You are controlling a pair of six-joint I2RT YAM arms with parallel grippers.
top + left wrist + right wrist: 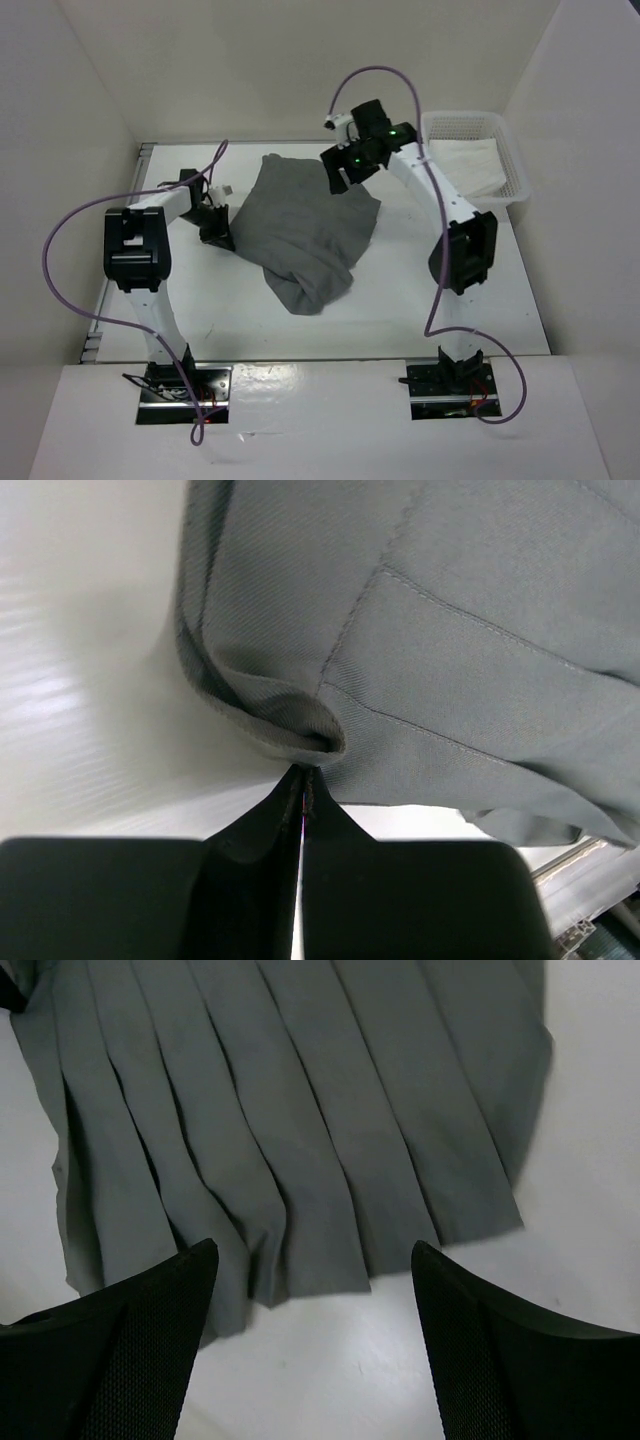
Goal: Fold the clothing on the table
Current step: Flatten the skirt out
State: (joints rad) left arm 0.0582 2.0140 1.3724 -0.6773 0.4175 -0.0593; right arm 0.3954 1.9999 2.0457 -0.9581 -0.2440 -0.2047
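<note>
Grey pleated clothing (305, 230) is spread across the middle of the table (430, 320), its left edge pinched by the closed left gripper (303, 780), apparently as an anchor, while the right gripper (312, 1250) is held wide apart above the pleated edge, seemingly readied for a grasp.

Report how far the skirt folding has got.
Done: little. The skirt lies mostly spread on the table, with its near corner bunched over itself and no neat fold. In hand: the left gripper is shut on a pinch of the skirt's left edge; the right gripper hangs open over the pleated hem. Left: grasp that side and make every fold.
</note>
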